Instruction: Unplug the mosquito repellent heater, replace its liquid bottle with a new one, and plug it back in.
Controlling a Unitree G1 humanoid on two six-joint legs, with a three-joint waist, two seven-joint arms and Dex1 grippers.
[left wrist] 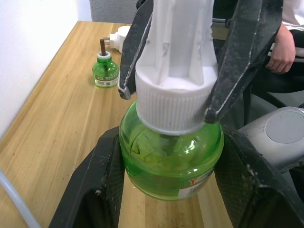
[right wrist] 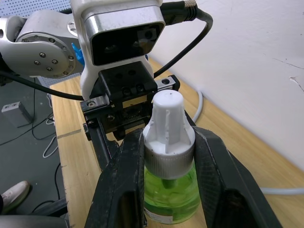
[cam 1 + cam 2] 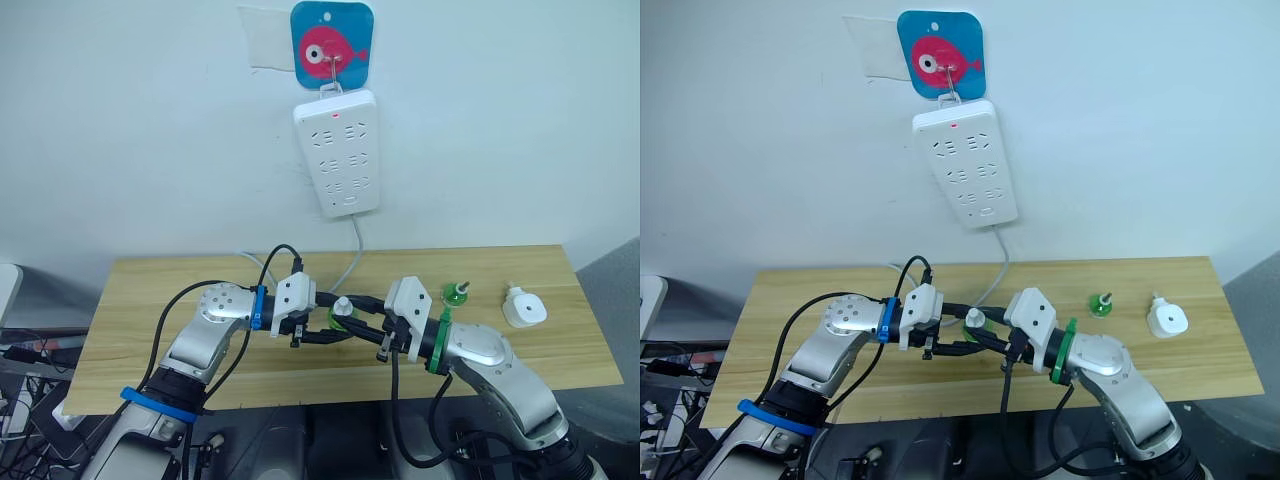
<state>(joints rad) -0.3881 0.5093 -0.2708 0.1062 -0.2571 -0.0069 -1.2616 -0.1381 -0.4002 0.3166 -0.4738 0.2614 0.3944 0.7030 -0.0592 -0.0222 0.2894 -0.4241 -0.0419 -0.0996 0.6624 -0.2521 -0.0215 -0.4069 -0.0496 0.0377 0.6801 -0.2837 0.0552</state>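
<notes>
Over the table's middle, a green liquid bottle (image 3: 341, 312) with a white cap (image 2: 167, 126) is held between both grippers. My left gripper (image 3: 333, 331) is shut on the green body (image 1: 166, 156). My right gripper (image 3: 352, 322) is shut on the ribbed white cap, one finger (image 1: 240, 61) on each side. The mosquito repellent heater (image 3: 524, 309) lies unplugged on the table at the right. Beside it stands another green bottle (image 3: 456, 293), uncapped, with its wick showing.
A white power strip (image 3: 339, 153) hangs on the wall from a fish-shaped hook (image 3: 331, 45), its cable (image 3: 352, 262) dropping onto the table (image 3: 150, 300). A person's hand (image 1: 281, 52) rests beyond the table's right end.
</notes>
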